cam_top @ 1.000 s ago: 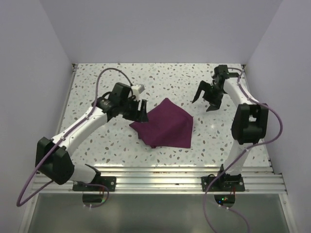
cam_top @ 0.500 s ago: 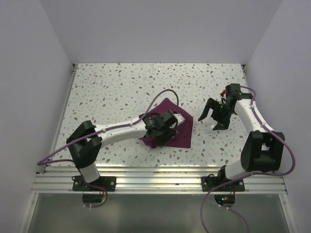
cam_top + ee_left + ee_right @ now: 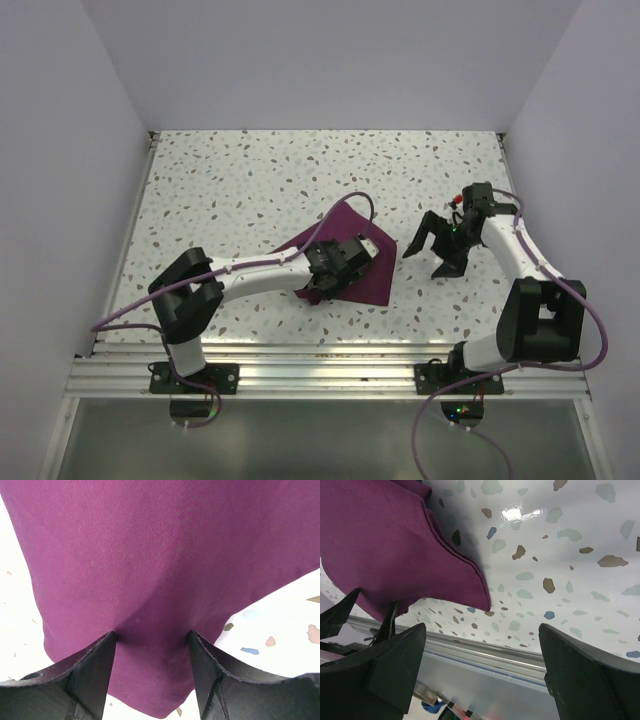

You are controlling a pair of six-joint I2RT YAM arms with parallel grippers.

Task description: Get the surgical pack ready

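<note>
Here the surgical pack (image 3: 375,268), a folded plum-purple cloth, lies flat on the speckled table (image 3: 250,190), about midway between the left and right edges and closer to the near edge than the far one. The left gripper (image 3: 335,275) stands over the cloth's near-left corner. In the left wrist view its jaws are partly parted, both tips pressing on the cloth, whose corner lies between them. The right gripper (image 3: 432,250) hangs just beside the cloth's right corner with its jaws spread wide and nothing between them.
</note>
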